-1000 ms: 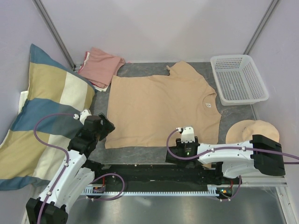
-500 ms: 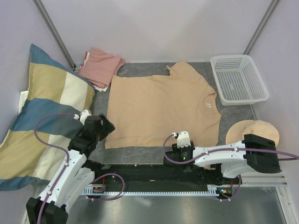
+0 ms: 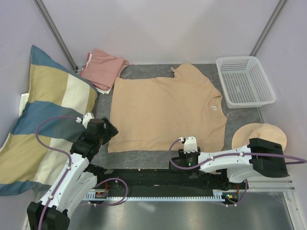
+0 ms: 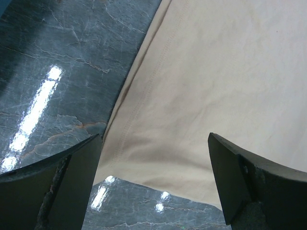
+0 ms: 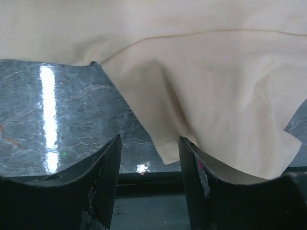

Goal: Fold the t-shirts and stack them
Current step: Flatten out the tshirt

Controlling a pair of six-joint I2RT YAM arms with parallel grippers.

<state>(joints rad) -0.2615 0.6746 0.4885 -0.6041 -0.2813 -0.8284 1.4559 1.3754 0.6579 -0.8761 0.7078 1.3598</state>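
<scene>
Two t-shirts are on the worktop (image 3: 144, 71). The salmon-pink t-shirt (image 3: 103, 67) lies folded at the far left corner, just beside the pillow (image 3: 43, 120), probably as the base of the stack. The tan t-shirt (image 3: 163, 110) lies spread flat at centre, neck to the right and hem to the left, unfolded.

The left fingers (image 4: 57, 184) are spread wide. The near hem corner lies between them, not pinched. The right fingers (image 5: 98, 189) are spread less widely and straddle the near sleeve's hem. The cloth lies close against one finger; contact cannot be confirmed.

Judgement: both arms are stationed along the shirt's near edge to grip it and fold it away.
</scene>
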